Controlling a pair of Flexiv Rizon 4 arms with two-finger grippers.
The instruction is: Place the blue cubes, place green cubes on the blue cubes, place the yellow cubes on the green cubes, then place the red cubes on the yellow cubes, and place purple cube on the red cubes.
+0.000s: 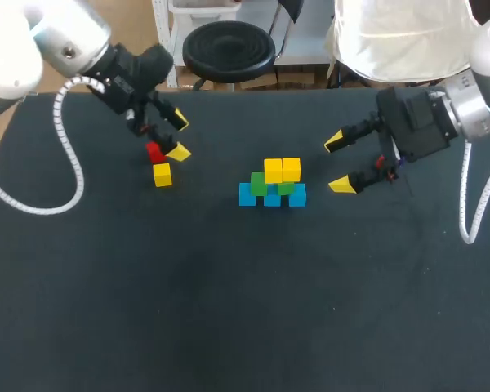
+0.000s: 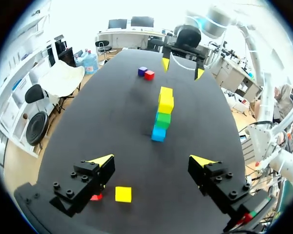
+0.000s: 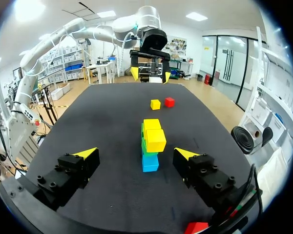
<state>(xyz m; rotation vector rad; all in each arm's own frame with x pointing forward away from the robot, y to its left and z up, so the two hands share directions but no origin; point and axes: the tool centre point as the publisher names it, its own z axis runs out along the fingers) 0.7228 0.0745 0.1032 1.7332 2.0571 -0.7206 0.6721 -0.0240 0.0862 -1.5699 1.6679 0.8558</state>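
Three tiers stacked, both claws spread wide

At mid-bench [image 1: 229, 310] blue cubes [image 1: 247, 194] form the base, with green cubes [image 1: 259, 181] on them and two yellow cubes [image 1: 273, 171] on top. The left claw [image 1: 180, 136] hangs open beside a loose yellow cube [image 1: 162, 174] and a red cube [image 1: 154, 151]. The right claw [image 1: 338, 163] is open too, apart from the stack. A purple cube [image 2: 142, 71] and a second red cube [image 2: 149, 74] lie near it.

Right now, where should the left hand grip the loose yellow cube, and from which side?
Grip the loose yellow cube on two opposite side faces, coming down from above: it sits flat on the table, its top free, under the open left hand. Probably pick the pair of faces not facing the red cube close beside it.
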